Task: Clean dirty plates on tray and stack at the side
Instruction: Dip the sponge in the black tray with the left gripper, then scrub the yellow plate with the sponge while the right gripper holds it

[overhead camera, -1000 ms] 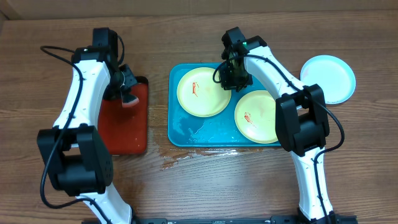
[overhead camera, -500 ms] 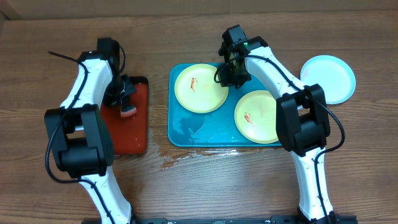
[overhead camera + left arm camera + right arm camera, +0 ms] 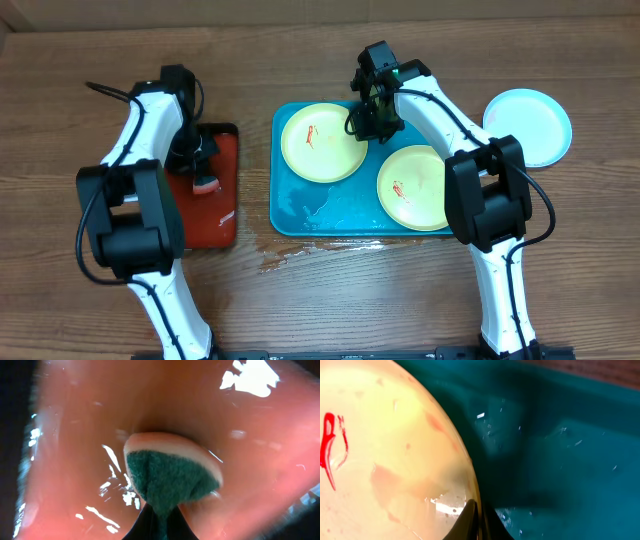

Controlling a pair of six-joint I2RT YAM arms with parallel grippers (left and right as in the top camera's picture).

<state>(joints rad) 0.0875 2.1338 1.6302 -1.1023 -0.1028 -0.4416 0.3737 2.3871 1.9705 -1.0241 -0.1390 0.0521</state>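
A: Count?
B: 3 plates, 2 trays, 1 sponge. Rear yellow-green plate [image 3: 322,142] & front yellow-green plate [image 3: 412,187] lie flat in turquoise tray [image 3: 320,212]. Blue-white plate [image 3: 528,127] sits off it, on table to the right.
A: Edges, room?
B: Rear plate tight to tray's rear-left corner, front plate to front-right, narrow gap btwn them. Bare wet floor at tray's front-left. Puddle [image 3: 300,255] on table at front edge.
A: Axis?
B: Tray's long axis runs left–right; red tray [image 3: 205,220] runs front–back. Each yellow-green plate has its red smear face-up.
A: Grippers?
B: Right gripper [image 3: 368,125] pinches rear plate's right rim, fingers [image 3: 470,516] pressed together on it. Left gripper [image 3: 200,165] pinches sponge [image 3: 170,477], green side toward the wrist cam, over red tray; contact w/ tray can't tell.
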